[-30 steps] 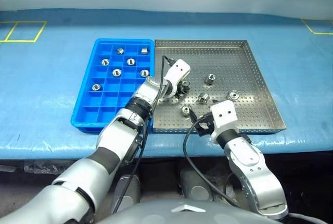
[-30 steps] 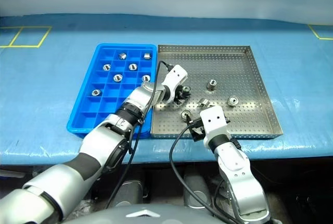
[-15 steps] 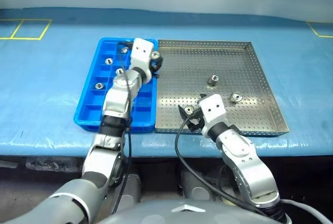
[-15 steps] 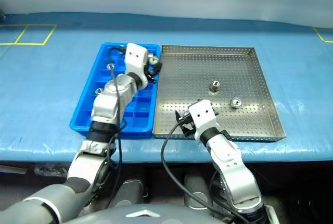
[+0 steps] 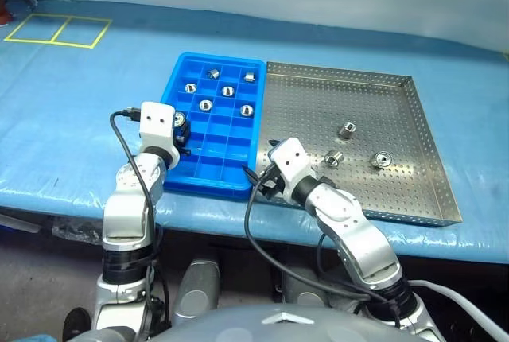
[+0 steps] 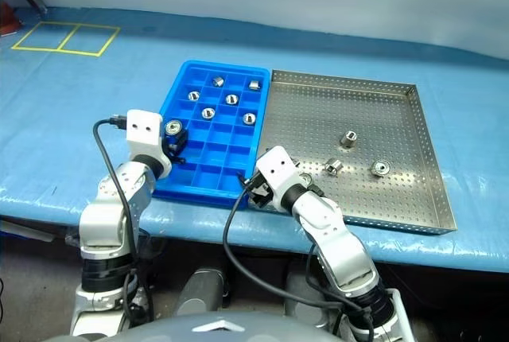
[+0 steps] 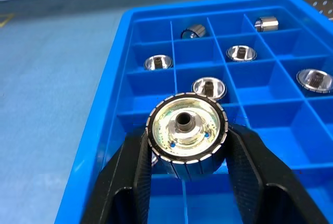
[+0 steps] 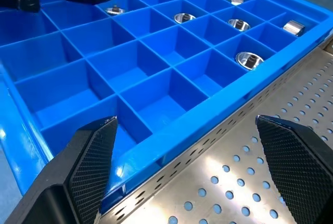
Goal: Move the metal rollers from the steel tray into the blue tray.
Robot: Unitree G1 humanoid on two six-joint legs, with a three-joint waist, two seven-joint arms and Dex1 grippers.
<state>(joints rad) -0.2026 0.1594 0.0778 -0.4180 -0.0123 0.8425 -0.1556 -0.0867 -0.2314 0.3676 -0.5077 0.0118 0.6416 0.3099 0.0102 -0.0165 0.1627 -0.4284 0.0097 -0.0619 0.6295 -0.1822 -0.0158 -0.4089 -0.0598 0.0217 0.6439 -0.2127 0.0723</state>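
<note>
Roller held over the blue tray's left-hand cells, ready to set down.

Your left gripper (image 7: 186,169) pinches a metal roller (image 7: 186,131), bore facing back at the wrist, just above the blue tray (image 5: 238,184). Your right gripper (image 8: 187,166), jaws spread and empty, sits at the steel tray (image 5: 445,219), where four rollers (image 5: 347,129) lie further right.

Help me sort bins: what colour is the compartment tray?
Bright blue, clearest in the left wrist view.

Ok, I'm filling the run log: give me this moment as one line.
left end effector: shut on roller, over blue tray | right end effector: open, empty | steel tray: four rollers left
</note>
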